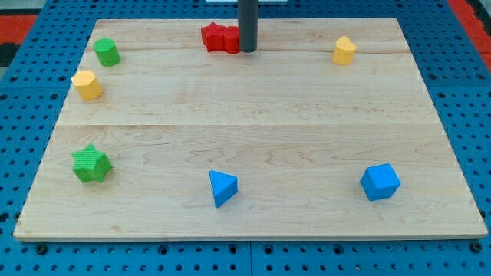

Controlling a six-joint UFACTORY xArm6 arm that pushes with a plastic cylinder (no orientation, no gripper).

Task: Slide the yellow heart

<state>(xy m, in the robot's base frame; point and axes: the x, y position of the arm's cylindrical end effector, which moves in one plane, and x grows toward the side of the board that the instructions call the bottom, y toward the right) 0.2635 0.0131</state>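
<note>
The yellow heart [344,50] lies near the view's top right of the wooden board [253,146]. My tip [248,50] stands near the top middle, well to the left of the heart, right beside the right end of a red cylinder. It seems to touch the red block. A second yellow block [87,84], which looks like a pentagon or hexagon, lies at the left side.
A green cylinder [107,52] sits at the top left, above the second yellow block. A green star [91,164] is at the bottom left. A blue triangle [222,187] is at the bottom middle and a blue cube [380,182] at the bottom right.
</note>
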